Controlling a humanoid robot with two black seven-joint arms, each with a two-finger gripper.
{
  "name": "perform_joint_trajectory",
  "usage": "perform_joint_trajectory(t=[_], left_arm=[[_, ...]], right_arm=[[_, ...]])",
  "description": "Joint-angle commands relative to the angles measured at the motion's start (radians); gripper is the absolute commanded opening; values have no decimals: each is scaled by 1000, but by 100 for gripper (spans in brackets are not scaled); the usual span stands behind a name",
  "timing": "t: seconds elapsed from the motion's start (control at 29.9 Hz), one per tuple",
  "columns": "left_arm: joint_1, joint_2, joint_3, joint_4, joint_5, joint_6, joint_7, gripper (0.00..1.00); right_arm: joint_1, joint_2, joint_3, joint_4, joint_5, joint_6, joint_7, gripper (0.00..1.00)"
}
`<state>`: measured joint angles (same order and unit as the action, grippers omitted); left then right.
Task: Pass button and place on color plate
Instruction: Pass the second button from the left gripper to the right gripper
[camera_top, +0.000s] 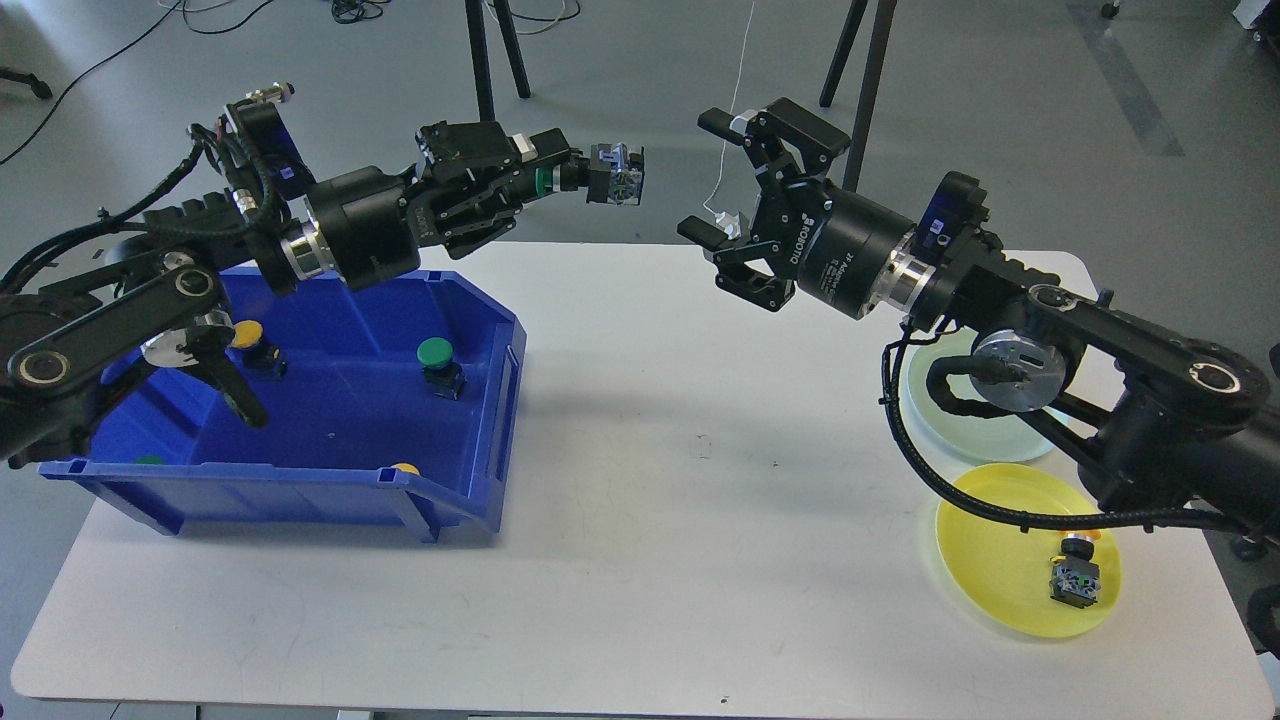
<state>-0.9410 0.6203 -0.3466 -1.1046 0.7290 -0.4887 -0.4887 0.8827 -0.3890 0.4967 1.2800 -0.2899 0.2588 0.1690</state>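
My left gripper (570, 178) is shut on a green-capped button (612, 175) and holds it high over the table's back edge, its grey block pointing right. My right gripper (722, 178) is open and empty, facing that button with a small gap between them. The blue bin (300, 480) at the left holds a green button (438, 366), a yellow button (252, 345) and two more caps at its front wall. The yellow plate (985, 570) at the front right holds a yellow-capped button (1075, 575). The pale green plate (950, 420) is largely hidden behind my right arm.
Black stand legs (490, 110) and a white cable with a plug (725, 215) are on the floor behind the table. The white table (700, 520) lies bare between the bin and the plates.
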Motion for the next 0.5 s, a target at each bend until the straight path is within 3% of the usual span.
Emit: perform_joint_trajectory(t=[0.0,0.3,0.47], left_arm=[[-1,-16,0,9,0,0,0,0],[-2,-17,-2,9,-2,0,0,0],[-2,-16,-2,9,-2,0,0,0]], right_arm=[[12,25,-4,-7,-2,2,0,99],[48,88,-4,-63,-2,5,0,97],[50,91,-7,-67,-3,5,0,88]])
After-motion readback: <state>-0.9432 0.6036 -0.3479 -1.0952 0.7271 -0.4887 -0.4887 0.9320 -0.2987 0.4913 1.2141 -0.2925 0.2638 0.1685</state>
